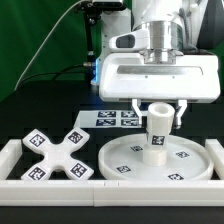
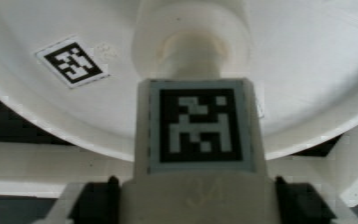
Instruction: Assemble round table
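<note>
Evidently at the leg-fitting step, the hand straddles the leg upright at the centre of the disc, pinching or just clear I cannot tell, with the cross base at the disc's nine o'clock in the exterior view; next, likely the fingers open.

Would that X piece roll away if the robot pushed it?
Probably not: the X piece lies flat on four arms, so it would likely slide rather than roll. It looks like stiff plastic, so it should not bend.
</note>
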Tool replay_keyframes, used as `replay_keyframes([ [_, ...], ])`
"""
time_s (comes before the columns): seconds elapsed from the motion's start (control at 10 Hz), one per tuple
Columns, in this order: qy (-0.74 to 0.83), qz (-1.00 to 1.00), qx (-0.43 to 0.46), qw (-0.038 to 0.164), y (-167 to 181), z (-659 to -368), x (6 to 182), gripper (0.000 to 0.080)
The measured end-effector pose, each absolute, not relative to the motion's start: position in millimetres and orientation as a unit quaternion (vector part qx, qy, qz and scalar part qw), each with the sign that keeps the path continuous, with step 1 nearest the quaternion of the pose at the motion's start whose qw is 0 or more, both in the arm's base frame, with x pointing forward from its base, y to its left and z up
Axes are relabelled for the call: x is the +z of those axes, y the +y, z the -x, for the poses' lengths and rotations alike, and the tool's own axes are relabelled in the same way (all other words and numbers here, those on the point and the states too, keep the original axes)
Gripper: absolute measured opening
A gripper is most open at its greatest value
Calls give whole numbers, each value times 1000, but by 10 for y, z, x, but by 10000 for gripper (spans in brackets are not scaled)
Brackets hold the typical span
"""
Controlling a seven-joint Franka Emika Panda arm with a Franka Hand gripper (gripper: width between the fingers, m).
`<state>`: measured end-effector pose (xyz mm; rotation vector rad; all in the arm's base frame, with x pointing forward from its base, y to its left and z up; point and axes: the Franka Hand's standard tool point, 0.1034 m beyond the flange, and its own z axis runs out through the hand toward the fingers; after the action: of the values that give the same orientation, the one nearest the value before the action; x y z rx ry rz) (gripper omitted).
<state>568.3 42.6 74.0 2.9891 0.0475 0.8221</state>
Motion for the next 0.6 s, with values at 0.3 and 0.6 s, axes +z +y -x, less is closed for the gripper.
replay_keyframes([
  [0.3,15,-965,259,19,430,-5672,719,491],
  [0.6,15,-966,259,19,430,-5669,713,644],
])
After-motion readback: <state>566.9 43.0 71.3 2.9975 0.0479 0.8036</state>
